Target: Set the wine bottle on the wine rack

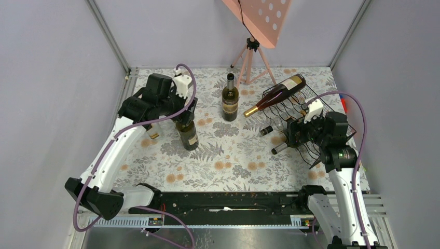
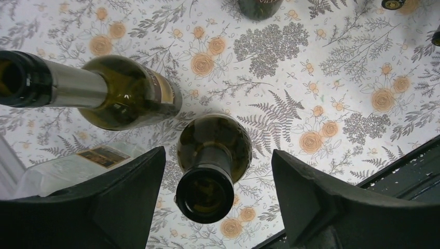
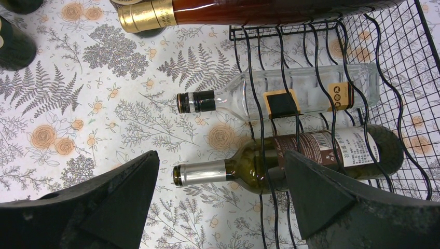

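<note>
— What do you see from overhead?

— A bench [image 1: 228,155] under a floral cloth. The black thin-wire wine rack [image 1: 306,106], with wavy rows of cradles, stands by the right edge. A reddish bottle with a gold foil neck [image 1: 275,93] lies slanted across its top row. The left fingers [image 1: 182,111] hang over a dark green glass wine bottle [image 1: 189,136]. It stands upright left of the bench's middle, well apart from the rack. Another dark upright bottle with a tan label [image 1: 230,98] stands toward the far edge, near a pink tripod stand [image 1: 251,59]. The right fingers [image 1: 296,133] sit at the rack's near side.

— And looking down from the left wrist?

— The left fingers [image 2: 119,207] are spread. One is on each side of the wine bottle's open mouth, with a gap on both sides, so they grip nothing. A second green bottle with a silver foil neck [image 2: 114,93] is just beside it. A clear bottle with a small label [image 2: 67,166] stands next to that.

— The right wrist?

— The right fingers [image 3: 109,202] stand wide apart and empty. Beneath the rack's wires lie two bottles on their sides. One is a clear glass bottle with a black cap [image 3: 306,88]. The other is an olive-green bottle with a silver neck and white label [image 3: 249,166], in line with the gap between the fingers. Both necks poke out over the cloth.
</note>
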{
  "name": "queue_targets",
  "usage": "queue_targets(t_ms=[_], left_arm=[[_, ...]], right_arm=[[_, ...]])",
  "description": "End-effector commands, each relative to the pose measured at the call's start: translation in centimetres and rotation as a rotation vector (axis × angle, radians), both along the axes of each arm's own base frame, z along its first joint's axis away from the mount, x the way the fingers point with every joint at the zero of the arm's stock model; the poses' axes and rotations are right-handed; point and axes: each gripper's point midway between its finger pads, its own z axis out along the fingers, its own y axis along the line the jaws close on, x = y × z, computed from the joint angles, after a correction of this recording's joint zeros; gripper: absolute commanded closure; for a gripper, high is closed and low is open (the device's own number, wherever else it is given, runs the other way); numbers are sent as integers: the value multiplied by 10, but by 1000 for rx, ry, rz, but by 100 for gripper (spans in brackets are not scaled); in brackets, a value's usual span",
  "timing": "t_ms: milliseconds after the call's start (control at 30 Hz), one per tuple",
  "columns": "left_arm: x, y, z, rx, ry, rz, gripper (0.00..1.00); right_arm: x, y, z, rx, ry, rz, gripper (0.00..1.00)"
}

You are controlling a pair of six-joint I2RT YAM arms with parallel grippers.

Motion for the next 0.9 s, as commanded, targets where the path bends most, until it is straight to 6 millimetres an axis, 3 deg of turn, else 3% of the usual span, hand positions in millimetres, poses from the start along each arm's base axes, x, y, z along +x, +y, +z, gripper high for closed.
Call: queue_targets(t_ms=[0,400,567,700,800,867], left_arm=[[-3,-3,6,-44,-23,-14,22],[1,-2,1,-36,-32,-15,45],[-1,-8,6,-61,-33,-49,63],[-7,-15,21,-100,-54,-97,82],[-12,-21,42,-142,-99,-141,98],[-16,-27,56,-174,-123,-178,100]], right_arm=[[-2,5,0,3,-7,30,2],[-2,5,-1,2,-2,35,2],[-1,6,-2,7,0,40,2],[-1,12,0,26,6,66,1],[-7,27,8,77,10,150,0],[-10,38,16,121,15,198,0]])
